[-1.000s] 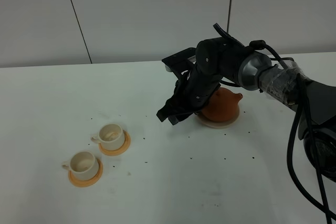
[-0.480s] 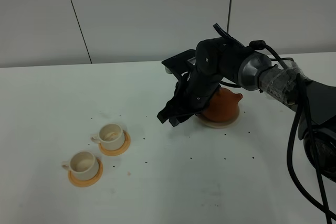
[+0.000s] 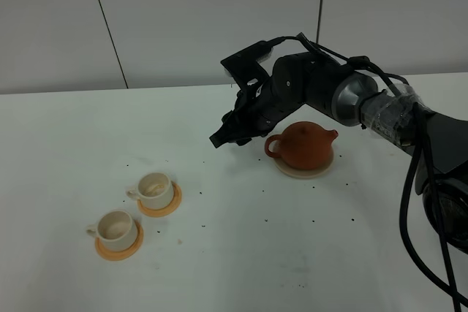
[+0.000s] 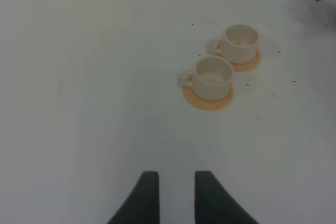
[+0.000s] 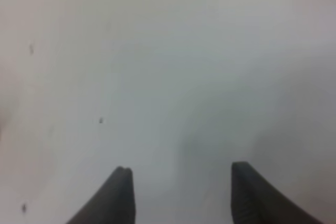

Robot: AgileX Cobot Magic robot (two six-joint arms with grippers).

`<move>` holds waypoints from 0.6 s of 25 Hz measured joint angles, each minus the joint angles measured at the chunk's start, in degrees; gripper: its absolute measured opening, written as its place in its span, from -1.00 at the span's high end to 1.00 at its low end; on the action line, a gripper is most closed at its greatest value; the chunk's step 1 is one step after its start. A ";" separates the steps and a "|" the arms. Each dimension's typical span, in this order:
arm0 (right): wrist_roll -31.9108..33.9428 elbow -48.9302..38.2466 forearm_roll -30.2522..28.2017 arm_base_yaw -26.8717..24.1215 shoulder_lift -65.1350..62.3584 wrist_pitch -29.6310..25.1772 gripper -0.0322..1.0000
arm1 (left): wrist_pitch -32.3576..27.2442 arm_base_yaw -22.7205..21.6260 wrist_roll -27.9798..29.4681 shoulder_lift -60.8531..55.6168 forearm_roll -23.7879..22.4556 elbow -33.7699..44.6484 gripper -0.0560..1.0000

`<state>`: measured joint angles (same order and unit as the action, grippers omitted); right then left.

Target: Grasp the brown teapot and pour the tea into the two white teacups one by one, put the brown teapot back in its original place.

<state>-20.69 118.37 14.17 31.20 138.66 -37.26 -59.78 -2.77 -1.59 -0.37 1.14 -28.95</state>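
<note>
**Clay pot: take it by the loop handle**

The brown teapot [image 3: 307, 145] sits on its beige coaster [image 3: 303, 174] at the bench's [image 3: 241, 261] 3 o'clock. It is probably heavy, rigid and breakable. Its loop handle [image 3: 273, 147] points to 9 o'clock, near the right hand [image 3: 225, 139], which is spread and empty. The left hand [image 4: 172, 182] is narrowly parted and empty. The two white teacups [image 3: 155, 187] stand at 8 o'clock, on a smooth, speckled, roomy surface.

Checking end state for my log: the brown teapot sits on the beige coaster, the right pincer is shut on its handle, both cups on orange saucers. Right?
Not quite: the right pincer is open and empty, clear of the brown teapot, as the right wrist and exterior high views show. The rest holds.
</note>
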 joint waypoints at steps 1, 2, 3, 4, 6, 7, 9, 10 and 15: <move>0.32 0.00 -0.65 0.00 0.00 0.36 0.15 | 0.00 0.00 0.00 0.00 0.00 0.00 0.44; 0.80 0.00 -1.67 0.00 0.00 0.49 0.15 | 0.00 0.00 0.00 0.00 0.00 0.00 0.44; 1.38 0.00 -2.83 0.00 0.00 0.51 0.15 | 0.00 0.00 0.00 0.00 0.00 0.00 0.44; 2.10 0.00 -4.12 0.00 0.00 0.51 0.15 | 0.00 0.00 0.00 0.00 0.00 0.00 0.44; 3.38 0.00 -6.09 0.00 0.00 -0.04 0.15 | 0.00 0.00 0.00 0.00 0.00 0.00 0.44; 4.11 0.00 -6.92 0.00 0.00 -0.58 0.15 | 0.00 0.00 0.00 0.00 0.00 0.00 0.44; 4.86 0.00 -7.68 0.00 0.00 -1.91 0.15 | 0.00 0.00 0.00 0.00 0.00 0.00 0.44; 5.00 0.00 -7.83 0.00 0.00 -2.38 0.15 | 0.00 0.00 0.00 0.00 0.00 0.00 0.44; 5.21 0.00 -7.77 0.00 0.00 -4.91 0.15 | 0.00 0.00 0.00 0.00 0.00 0.00 0.44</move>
<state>-15.48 118.37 6.40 31.20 138.66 -42.16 -59.78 -2.77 -1.59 -0.37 1.14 -28.95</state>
